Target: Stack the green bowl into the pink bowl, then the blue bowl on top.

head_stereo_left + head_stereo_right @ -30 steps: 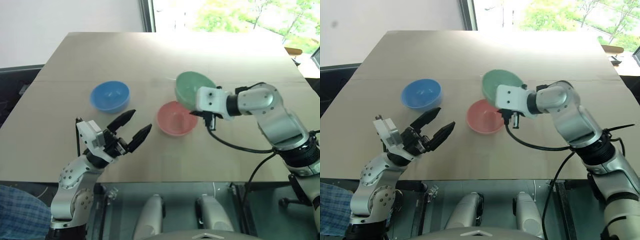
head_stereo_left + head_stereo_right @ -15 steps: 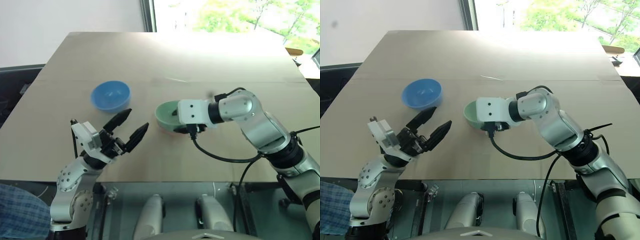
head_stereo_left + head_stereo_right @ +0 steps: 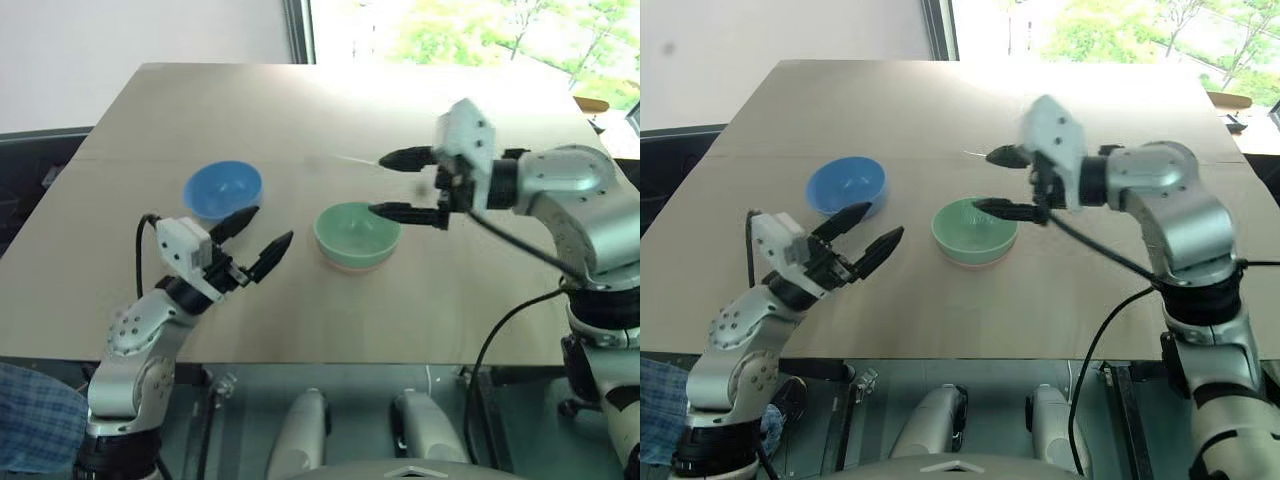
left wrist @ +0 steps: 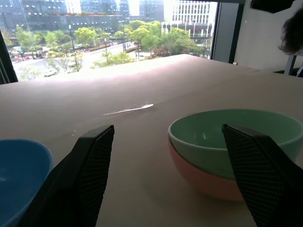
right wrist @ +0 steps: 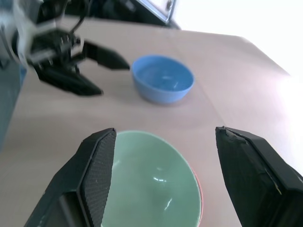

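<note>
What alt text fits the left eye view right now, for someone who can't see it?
A green bowl sits nested in a pink bowl on a tan table, with the open right gripper raised above it. A blue bowl stands apart to the left, with the open left gripper near it.

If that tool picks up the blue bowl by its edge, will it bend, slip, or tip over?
The blue bowl looks like smooth, rigid plastic, so it probably keeps its shape. Its glossy wall may be slippery, so a rim pinch could slide. It sits upright and empty on the table, likely light, so a sideways nudge would probably shove it rather than tip it.
</note>
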You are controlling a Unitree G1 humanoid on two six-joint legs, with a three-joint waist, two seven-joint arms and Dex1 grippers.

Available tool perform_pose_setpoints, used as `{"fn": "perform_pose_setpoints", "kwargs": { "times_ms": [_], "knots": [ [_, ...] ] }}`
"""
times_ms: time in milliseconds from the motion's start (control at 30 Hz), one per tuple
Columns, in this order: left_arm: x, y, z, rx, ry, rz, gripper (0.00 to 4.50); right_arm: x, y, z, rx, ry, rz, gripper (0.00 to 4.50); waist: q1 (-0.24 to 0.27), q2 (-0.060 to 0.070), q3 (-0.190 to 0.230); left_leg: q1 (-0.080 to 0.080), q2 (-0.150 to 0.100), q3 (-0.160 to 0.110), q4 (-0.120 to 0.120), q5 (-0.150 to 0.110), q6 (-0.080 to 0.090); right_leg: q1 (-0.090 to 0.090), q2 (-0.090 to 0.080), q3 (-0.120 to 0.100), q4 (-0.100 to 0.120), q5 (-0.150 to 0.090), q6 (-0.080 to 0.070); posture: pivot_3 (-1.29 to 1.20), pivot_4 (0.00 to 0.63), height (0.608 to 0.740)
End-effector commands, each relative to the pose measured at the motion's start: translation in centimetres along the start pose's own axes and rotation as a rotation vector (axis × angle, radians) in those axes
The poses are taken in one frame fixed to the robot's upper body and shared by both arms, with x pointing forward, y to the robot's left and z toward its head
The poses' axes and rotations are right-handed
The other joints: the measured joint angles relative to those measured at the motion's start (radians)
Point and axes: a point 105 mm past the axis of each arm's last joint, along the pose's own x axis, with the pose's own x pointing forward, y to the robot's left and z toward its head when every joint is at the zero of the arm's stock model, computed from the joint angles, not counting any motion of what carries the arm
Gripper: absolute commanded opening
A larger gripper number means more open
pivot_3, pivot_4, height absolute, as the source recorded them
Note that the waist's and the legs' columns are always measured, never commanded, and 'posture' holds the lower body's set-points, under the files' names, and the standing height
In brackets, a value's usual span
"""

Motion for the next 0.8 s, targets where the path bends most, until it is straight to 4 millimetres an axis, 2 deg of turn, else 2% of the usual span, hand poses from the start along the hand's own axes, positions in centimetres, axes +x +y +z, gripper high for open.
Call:
{"fn": "perform_pose_setpoints", "kwargs": {
  "times_ms": [33,200,400,800],
  "knots": [
    [0.7,2.1,-0.8,0.112,0.107,0.062,3.88,-2.9,-0.5,1.6,0.032,-0.115,-0.092,3.56,0.000,0.000,0.000,0.000,0.000,0.000,0.000,0.000,0.000,0.000,0.000,0.000,0.000,0.000,0.000,0.00,0.150,0.740],
    [2.3,4.4,-1.6,0.236,0.211,0.059,3.88,-5.1,1.1,-0.5,0.052,-0.064,-0.085,3.56,0.002,0.000,0.000,0.000,0.000,0.004,-0.001,0.000,0.000,-0.001,0.000,0.003,0.000,0.000,0.000,0.00,0.150,0.740],
    [3.4,5.1,-2.0,0.302,0.245,0.016,3.88,-7.1,1.9,-1.9,0.064,0.011,-0.099,3.56,0.000,0.000,0.000,0.001,0.001,0.008,-0.001,0.000,0.000,-0.003,0.000,0.008,0.000,0.000,0.000,0.00,0.150,0.740],
    [3.7,6.6,-3.2,0.329,0.334,-0.004,3.88,-6.7,1.9,-1.2,0.053,-0.009,-0.088,3.56,0.000,-0.001,0.000,0.001,0.003,0.010,0.000,0.000,0.000,-0.003,0.002,0.010,0.000,0.000,0.000,0.00,0.150,0.740]
  ]
}}
